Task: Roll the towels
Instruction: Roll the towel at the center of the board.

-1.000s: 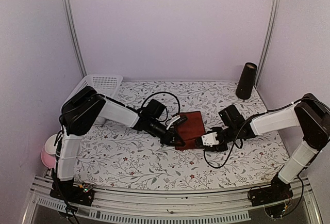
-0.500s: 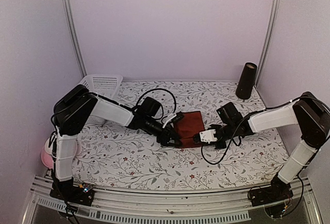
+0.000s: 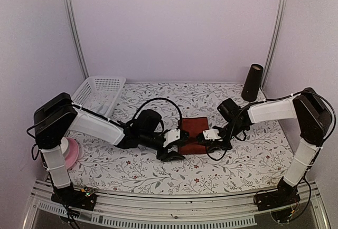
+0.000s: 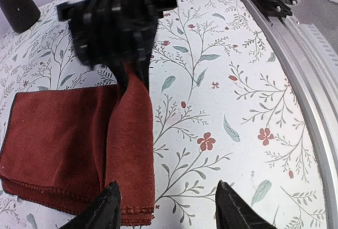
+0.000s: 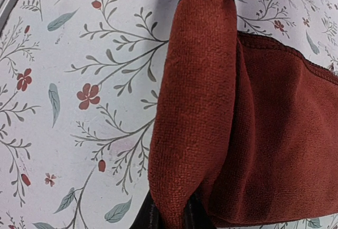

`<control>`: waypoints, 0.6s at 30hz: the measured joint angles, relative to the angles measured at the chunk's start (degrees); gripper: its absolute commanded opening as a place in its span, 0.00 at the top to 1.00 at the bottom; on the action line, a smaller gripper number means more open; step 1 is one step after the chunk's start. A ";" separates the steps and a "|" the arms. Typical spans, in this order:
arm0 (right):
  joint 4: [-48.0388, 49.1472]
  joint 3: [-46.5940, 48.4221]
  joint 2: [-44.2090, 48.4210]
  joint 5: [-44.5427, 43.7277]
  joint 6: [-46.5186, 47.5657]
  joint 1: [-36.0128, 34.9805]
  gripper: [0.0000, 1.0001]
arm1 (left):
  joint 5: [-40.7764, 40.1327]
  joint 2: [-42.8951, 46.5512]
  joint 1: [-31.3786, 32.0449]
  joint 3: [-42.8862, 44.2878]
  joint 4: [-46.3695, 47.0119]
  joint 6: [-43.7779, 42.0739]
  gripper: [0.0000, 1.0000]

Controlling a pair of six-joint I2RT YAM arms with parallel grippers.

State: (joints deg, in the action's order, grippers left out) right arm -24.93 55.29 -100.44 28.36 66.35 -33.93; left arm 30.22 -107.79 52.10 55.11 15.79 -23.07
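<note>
A dark red towel (image 3: 194, 132) lies folded on the flowered table (image 3: 132, 165) between the two arms. My right gripper (image 3: 203, 138) is shut on a raised fold at the towel's near edge; in the right wrist view the fold (image 5: 193, 107) runs up from the pinched fingers (image 5: 150, 219). My left gripper (image 4: 170, 210) stands open just off the towel's near left corner (image 4: 132, 197). One finger hangs over the hem, the other over bare table, with nothing held between them. In the left wrist view the right gripper (image 4: 134, 73) pinches the fold's far end.
A white basket (image 3: 100, 91) stands at the back left. A black cylinder (image 3: 252, 82) stands upright at the back right. A pink and white object (image 3: 71, 152) sits at the table's left edge. The metal rail (image 3: 169, 210) runs along the front.
My left gripper opened, let go of the towel and drew back to the left. My right gripper closed on the towel's fold and barely moved.
</note>
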 measured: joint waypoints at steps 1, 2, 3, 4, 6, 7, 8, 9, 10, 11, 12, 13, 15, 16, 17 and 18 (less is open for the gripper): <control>-1.62 0.96 -0.70 0.90 0.35 0.42 0.91 | -0.94 0.17 0.72 -0.76 0.87 -1.18 0.40; -2.60 1.55 -1.20 1.42 0.48 0.72 0.90 | -1.84 0.31 1.53 -1.46 1.79 -2.45 0.40; -3.67 2.27 -1.84 2.21 0.59 1.11 0.90 | -2.86 0.35 2.27 -2.03 2.69 -3.67 0.41; -4.70 2.93 -2.38 2.86 0.70 1.51 0.90 | -3.61 0.37 2.75 -2.43 3.39 -4.63 0.41; -6.64 4.15 -3.30 4.15 0.83 2.27 0.90 | -5.66 0.37 3.85 -3.04 4.70 -6.67 0.41; -7.74 4.83 -3.85 4.79 0.92 2.67 0.89 | -6.71 0.37 4.24 -3.10 5.09 -7.56 0.41; -9.16 5.68 -4.59 5.49 1.01 3.10 0.89 | -7.69 0.37 4.59 -3.10 5.49 -8.37 0.41; -10.12 6.38 -5.25 6.08 1.05 3.39 0.89 | -8.85 0.37 4.96 -3.10 6.01 -9.11 0.41; -10.99 7.04 -5.88 6.62 1.16 3.69 0.89 | -9.86 0.37 5.31 -3.08 6.43 -9.92 0.41; -11.52 7.43 -6.32 6.97 1.20 3.80 0.89 | -10.64 0.31 5.57 -3.08 6.71 -10.51 0.41; -12.24 7.98 -6.82 7.37 1.22 4.00 0.89 | -11.78 0.15 5.92 -3.02 7.19 -11.15 0.41; -12.70 8.35 -7.19 7.61 1.20 4.00 0.89 | -12.57 -0.07 6.21 -2.97 7.69 -11.69 0.41; -13.44 8.92 -7.63 7.80 1.18 4.07 0.89 | -13.86 -0.70 6.71 -2.95 8.70 -12.55 0.42; -13.70 9.18 -7.78 7.85 1.16 4.09 0.89 | -14.27 -1.03 6.88 -2.84 8.87 -12.81 0.42; -13.86 9.25 -7.85 7.85 1.16 4.11 0.89 | -14.67 -1.51 7.06 -2.60 8.96 -13.27 0.43; -13.92 9.27 -7.85 7.85 1.16 4.11 0.89 | -14.91 -1.88 7.19 -2.40 8.98 -13.44 0.44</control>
State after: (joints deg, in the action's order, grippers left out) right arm -38.85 64.55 -108.29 36.21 67.51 -29.82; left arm 15.31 -109.67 59.29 52.71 24.77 -36.51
